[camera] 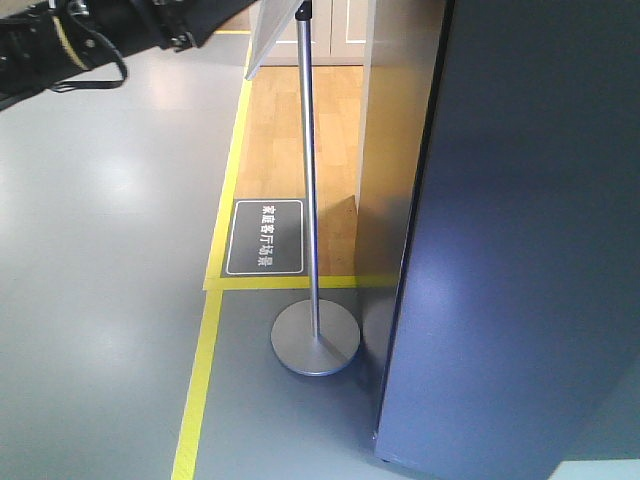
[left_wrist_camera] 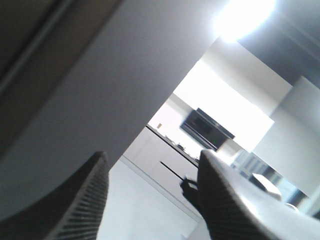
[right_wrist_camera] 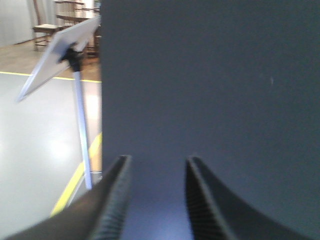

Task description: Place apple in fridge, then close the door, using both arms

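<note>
While the dark grey fridge (right_wrist_camera: 210,85) fills the right wrist view, the right gripper (right_wrist_camera: 156,200) faces its outer wall close up, jaws released, nothing between them. Left gripper (left_wrist_camera: 152,200) jaws also spread, empty. No apple visible. One sign stand (camera: 312,250), one floor plaque (camera: 264,238).

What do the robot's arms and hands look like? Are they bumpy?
Yes. Each hand has two curved, dark grey fingers with fine ribbed ridges on the inner faces. You can see the ridges on the left hand and the right hand. In the front view, one arm is black, with looping black cables and a thin yellow stripe.
</note>
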You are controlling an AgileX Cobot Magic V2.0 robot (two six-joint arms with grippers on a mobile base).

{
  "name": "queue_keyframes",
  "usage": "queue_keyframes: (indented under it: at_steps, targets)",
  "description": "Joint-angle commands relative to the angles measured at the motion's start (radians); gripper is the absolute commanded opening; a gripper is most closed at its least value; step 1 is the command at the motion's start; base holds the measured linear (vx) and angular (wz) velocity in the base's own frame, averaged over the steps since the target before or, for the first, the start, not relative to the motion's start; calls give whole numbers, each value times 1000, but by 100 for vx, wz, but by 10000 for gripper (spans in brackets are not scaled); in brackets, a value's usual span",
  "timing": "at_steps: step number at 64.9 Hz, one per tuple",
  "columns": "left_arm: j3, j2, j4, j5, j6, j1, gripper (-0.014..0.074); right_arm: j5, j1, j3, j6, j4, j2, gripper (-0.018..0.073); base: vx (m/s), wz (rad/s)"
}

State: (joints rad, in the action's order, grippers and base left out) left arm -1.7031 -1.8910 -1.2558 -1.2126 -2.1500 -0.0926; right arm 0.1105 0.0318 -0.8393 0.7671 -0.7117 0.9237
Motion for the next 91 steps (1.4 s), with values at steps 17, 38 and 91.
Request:
queue_keyframes:
  at_steps: [17,38,91]
  targets:
    - [-32,56,-72,-71,-3,98,275,-416,23,-194,7,-78,324,465,0,0]
    - [-32,55,-108,-47,-3,116,234,-369,68,-309,16,-116,496,465,0,0]
    - [-32,55,-158,150,-3,116,237,-4,88,-744,39,-138,825,465,0,0]
